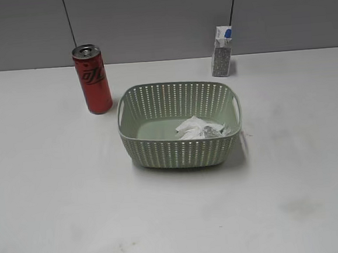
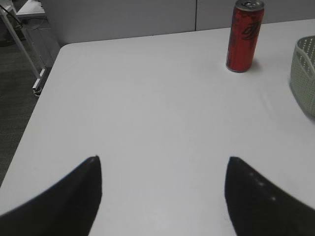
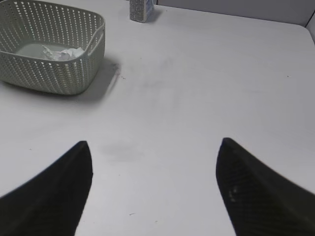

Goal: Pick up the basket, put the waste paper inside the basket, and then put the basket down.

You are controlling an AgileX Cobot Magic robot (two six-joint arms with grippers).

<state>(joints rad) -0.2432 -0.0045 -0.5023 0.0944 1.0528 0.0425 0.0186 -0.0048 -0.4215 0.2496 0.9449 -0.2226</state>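
Observation:
The pale sage-green basket (image 1: 158, 143) stands on the white table at the middle of the exterior view. Crumpled white waste paper (image 1: 199, 127) lies inside it at its right end. The basket also shows in the right wrist view (image 3: 54, 73) at the top left, with the paper (image 3: 60, 52) inside, and its edge shows in the left wrist view (image 2: 304, 78). My left gripper (image 2: 163, 162) is open and empty over bare table, well left of the basket. My right gripper (image 3: 155, 145) is open and empty over bare table, right of the basket. Neither gripper shows in the exterior view.
A red drink can (image 1: 93, 80) stands left of the basket; it also shows in the left wrist view (image 2: 244, 35). A small white-and-blue carton (image 1: 222, 52) stands behind the basket to the right and in the right wrist view (image 3: 141, 10). The table's left edge (image 2: 34, 113) drops to the floor.

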